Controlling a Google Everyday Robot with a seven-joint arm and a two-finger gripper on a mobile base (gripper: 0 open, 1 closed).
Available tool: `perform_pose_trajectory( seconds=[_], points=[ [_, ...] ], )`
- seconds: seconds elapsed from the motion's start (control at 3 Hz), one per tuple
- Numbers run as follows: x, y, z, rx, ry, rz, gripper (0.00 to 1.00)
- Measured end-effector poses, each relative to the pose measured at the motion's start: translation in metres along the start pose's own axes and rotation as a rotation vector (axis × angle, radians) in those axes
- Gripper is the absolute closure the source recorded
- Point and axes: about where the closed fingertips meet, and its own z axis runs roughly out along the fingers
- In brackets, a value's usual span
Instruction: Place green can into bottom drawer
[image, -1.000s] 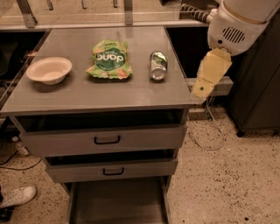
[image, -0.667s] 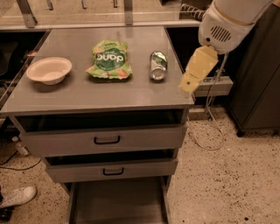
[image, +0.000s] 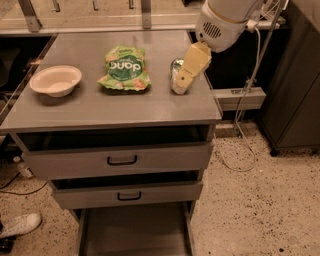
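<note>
Your end effector (image: 183, 81) is at the worktop (image: 100, 106) right edge, can't tell if open or closed. The green can (image: 175, 69) lies just left, partly hidden, long axis approx front-to-back. The bottom drawer (image: 135, 231) is open.

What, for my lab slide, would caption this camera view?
Gripper at the green can on the cabinet top, beside snack bag and bowl; bottom drawer open below.
</note>
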Motion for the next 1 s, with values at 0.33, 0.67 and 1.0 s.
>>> perform_pose_trajectory(
  seconds=[0.33,0.67,1.0],
  points=[
    [-0.004,0.000,0.001,-0.001,-0.004,-0.001,0.00],
    [-0.011,-0.001,0.008,-0.025,-0.025,0.000,0.00],
    [-0.031,-0.016,0.028,-0.044,-0.037,0.064,0.00]
  ],
)
